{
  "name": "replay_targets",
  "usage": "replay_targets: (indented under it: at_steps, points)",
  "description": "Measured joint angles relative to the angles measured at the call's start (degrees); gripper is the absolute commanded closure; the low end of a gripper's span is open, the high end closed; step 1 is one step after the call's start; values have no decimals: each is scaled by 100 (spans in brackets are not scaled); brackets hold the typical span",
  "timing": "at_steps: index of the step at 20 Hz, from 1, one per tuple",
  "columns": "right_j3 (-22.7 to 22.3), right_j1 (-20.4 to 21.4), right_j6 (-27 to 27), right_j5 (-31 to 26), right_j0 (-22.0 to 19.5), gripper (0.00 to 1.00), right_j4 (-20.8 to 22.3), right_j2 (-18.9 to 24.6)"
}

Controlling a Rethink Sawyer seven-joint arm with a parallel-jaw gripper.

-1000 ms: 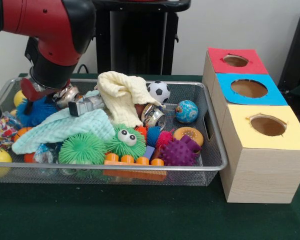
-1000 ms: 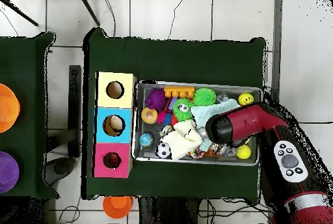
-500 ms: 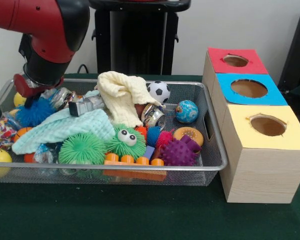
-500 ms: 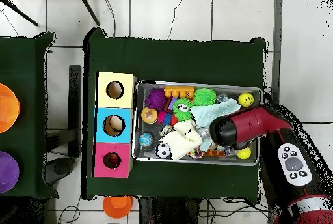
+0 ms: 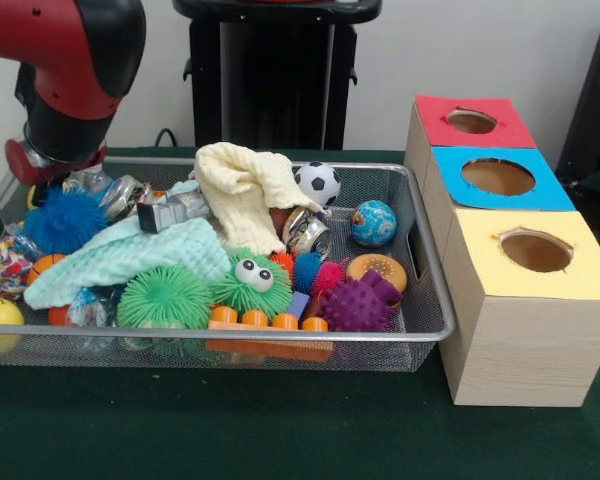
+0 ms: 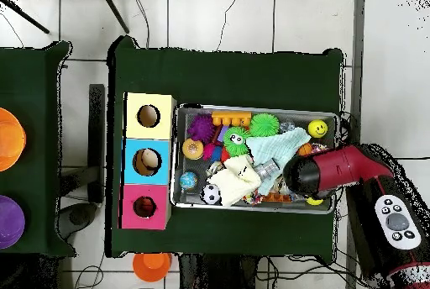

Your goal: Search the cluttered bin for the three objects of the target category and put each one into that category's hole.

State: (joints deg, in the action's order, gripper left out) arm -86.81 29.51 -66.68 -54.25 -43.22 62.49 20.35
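The wire mesh bin point(image 5: 420, 322) stands on the green table, full of toys; it also shows in the overhead view point(image 6: 176, 155). The red-topped hole point(image 5: 471, 121) is the farthest one on the wooden box beside the bin, and it shows in the overhead view point(image 6: 144, 207). My gripper point(image 5: 48, 168) hangs at the bin's far left corner, just above a blue fuzzy ball point(image 5: 65, 220). In the overhead view the arm point(image 6: 323, 175) hides it. No tiger or duck shows clearly. A brown bit point(image 5: 279, 217) peeks from under the cream cloth.
The blue-topped hole point(image 5: 497, 177) and yellow-topped hole point(image 5: 535, 250) lie nearer the camera. A cream cloth point(image 5: 242, 190), a mint cloth point(image 5: 130, 255), a green spiky ball point(image 5: 165, 297), a googly-eyed green ball point(image 5: 252, 280), a purple spiky ball point(image 5: 358, 305) and a soccer ball point(image 5: 318, 182) fill the bin.
The arm has moved left in the front view, over the bin's left side to its far left corner. The blue fuzzy ball and silver toys beneath it are now uncovered.
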Motion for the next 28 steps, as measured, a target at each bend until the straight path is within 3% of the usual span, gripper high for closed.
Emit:
replay_targets:
  at_steps: [5,9,18,21,28]
  points:
    - [-122,8,0,197,-249,100,-129,60]
    - [-439,225,0,534,-666,100,-518,333]
    - [-1459,1321,0,879,-1604,100,-1565,1102]
    - [-1829,1885,0,878,-1830,100,-1928,1411]
    - [-2130,2431,0,920,-1705,100,-2104,1682]
